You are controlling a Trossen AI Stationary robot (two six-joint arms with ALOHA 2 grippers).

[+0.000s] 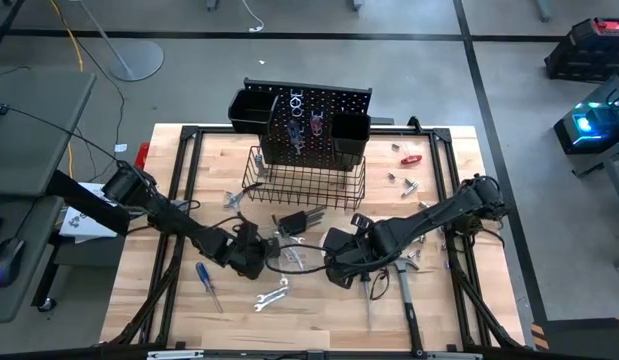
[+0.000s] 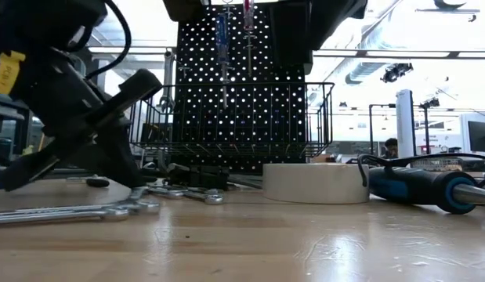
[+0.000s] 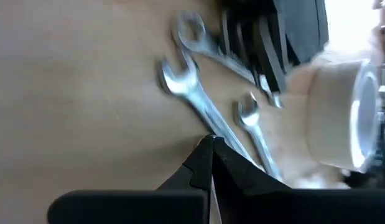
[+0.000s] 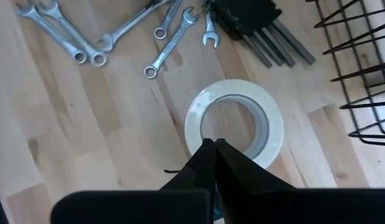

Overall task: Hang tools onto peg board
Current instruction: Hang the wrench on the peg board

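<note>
Fingers pressed together and empty, the right gripper (image 4: 213, 144) hangs directly above the tape roll (image 4: 234, 121), lying flat, hole up.

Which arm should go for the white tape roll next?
The right. Its gripper, fingers shut, sits just above the tape roll in the right wrist view. The left gripper, also shut, is at a silver wrench on the table, with the roll farther off.
</note>
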